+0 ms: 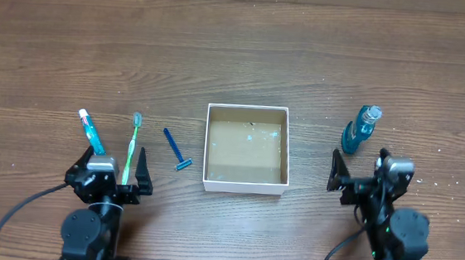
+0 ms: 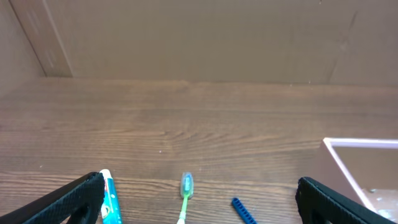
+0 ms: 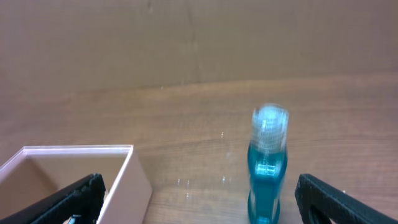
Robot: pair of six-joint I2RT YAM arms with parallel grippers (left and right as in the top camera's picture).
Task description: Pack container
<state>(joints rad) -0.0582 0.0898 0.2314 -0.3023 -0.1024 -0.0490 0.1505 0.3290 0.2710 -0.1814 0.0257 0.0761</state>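
The container (image 1: 249,108) sits in the middle of the brown tabletop (image 1: 239,47), with little specks on its floor. The left pincer (image 1: 110,167) is wide open and holds nothing, close to a toothpaste tube (image 1: 93,131), a green toothbrush (image 1: 132,149) and a blue razor (image 1: 176,150). The right pincer (image 1: 360,177) is wide open too, near a blue bottle (image 1: 360,130).

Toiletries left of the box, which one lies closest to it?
The blue razor, nearest the container's left wall; the green toothbrush and toothpaste tube lie farther left.
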